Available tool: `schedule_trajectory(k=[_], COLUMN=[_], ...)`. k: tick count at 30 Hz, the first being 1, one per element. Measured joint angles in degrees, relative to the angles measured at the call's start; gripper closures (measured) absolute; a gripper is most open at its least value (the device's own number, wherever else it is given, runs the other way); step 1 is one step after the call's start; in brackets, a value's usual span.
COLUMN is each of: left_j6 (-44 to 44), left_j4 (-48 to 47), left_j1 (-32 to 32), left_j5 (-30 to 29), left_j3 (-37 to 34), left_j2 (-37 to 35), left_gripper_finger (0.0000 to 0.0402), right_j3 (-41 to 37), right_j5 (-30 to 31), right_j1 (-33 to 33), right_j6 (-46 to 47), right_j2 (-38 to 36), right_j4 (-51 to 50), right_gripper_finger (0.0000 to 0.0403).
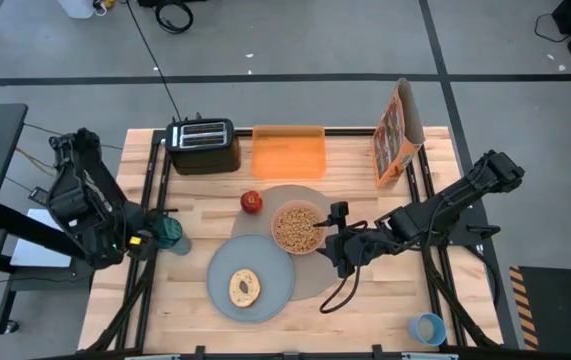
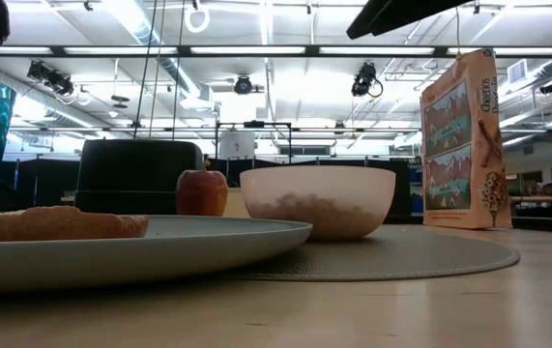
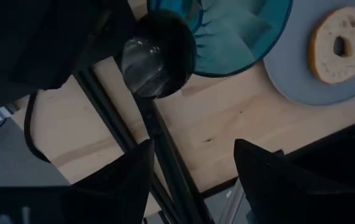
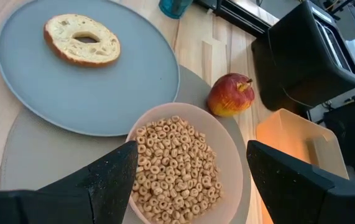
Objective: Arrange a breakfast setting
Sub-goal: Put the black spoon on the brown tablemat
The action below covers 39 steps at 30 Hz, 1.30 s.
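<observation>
The taupe mat (image 1: 310,275) lies at the table's middle. On it stands the pink bowl (image 1: 298,228), full of cereal rings (image 4: 171,165), and the grey plate (image 1: 265,262) overlaps its near left part. The bagel (image 1: 244,287) lies on the plate, and the red apple (image 1: 252,202) sits at the mat's far left edge. My right gripper (image 1: 327,238) is open over the bowl, its fingers (image 4: 112,177) well above the bowl's rim. My left gripper (image 1: 150,240) is open beside a teal glass (image 1: 171,234). A small blue cup (image 1: 428,328) stands at the near right corner. I cannot make out the spoon.
The black toaster (image 1: 203,145) and the orange tray (image 1: 288,152) stand along the far edge, with a cereal box (image 1: 397,133) upright at the far right. Black frame rails (image 1: 151,190) run along the table's left and right sides. A dark, shiny round thing (image 3: 146,59) sits by the glass.
</observation>
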Motion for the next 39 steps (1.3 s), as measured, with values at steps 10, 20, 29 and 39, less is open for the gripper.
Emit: schedule_trajectory(k=[10,20,29,39], left_j6=[0.2,3.1,3.7,7.8], left_j4=[0.2,0.1,0.0,1.6], left_j1=[6.2,10.6,15.1,18.8], left_j5=[5.7,-3.6,-5.6,-5.7], left_j3=[-7.4,-7.4,-7.4,-7.4], left_j2=[-0.7,-1.0,-1.0,-1.0], left_gripper_finger=[0.0171,0.0171,0.0174,0.0231], right_j3=[0.0,1.3,1.3,1.3], right_j5=[0.0,-0.1,-1.4,-1.5], right_j1=[0.0,0.0,0.0,0.0], right_j6=[0.4,-0.7,-1.6,-1.6], right_j2=[0.0,0.0,0.0,0.0], right_j4=[2.6,3.4,4.2,4.3], right_gripper_finger=[0.0094,0.0094,0.0094,0.0094])
